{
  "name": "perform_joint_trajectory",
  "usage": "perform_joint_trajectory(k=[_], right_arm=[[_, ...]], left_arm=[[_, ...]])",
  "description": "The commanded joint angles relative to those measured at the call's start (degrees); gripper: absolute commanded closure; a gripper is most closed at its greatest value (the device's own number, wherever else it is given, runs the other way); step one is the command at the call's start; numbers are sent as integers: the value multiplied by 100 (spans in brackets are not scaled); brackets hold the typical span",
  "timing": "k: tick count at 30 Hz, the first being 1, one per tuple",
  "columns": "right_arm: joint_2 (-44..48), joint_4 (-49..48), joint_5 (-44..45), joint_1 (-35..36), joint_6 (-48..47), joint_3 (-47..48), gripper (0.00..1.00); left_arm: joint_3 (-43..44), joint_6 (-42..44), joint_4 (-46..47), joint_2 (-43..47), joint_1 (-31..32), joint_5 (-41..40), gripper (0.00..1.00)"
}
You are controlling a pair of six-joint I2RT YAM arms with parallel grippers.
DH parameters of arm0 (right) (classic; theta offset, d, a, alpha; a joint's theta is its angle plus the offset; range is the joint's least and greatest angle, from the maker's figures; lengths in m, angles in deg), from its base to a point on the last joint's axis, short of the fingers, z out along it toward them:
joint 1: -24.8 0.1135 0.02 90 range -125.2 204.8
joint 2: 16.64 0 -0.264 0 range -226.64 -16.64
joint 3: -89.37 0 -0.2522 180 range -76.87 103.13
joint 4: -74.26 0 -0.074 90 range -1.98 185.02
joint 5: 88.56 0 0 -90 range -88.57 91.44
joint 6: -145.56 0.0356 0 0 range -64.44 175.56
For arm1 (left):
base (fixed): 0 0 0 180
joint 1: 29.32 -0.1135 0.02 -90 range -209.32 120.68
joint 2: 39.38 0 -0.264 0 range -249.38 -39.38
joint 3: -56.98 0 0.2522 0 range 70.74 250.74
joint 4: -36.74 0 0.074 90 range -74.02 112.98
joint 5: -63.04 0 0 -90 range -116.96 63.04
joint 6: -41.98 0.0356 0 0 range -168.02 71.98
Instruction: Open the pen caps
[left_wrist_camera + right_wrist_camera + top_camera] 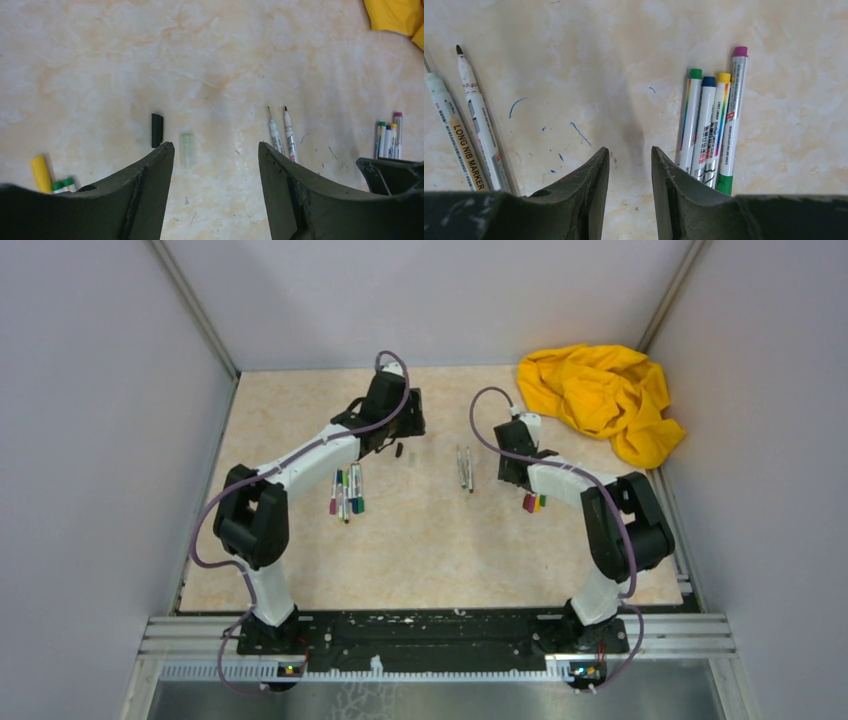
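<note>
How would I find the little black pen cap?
Look at the beige table, just ahead of the left gripper. The black cap lies there, dark and solid, beside a pale see-through cap.

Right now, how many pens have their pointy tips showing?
2: the black-tipped pen and the thin-tipped pen, side by side on the table. The four bunched pens hide their lower ends behind the right tool.

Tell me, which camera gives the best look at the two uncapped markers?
The right wrist view: the two uncapped markers lie close up, bare tips clear and the print on one barrel readable. The left wrist view shows them small, lower ends hidden; the top view shows only two thin slivers.
</note>
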Motion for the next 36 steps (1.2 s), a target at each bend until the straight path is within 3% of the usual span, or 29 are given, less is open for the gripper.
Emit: perform_joint_trajectory(k=[1,36], right_arm=[[317,-33,244,-105,44,49,64],[-337,-179,14,-690,-96,291,64]], left_arm=[[-135,-24,550,155,203,253,31],[-502,20,1021,207,384,351,31]])
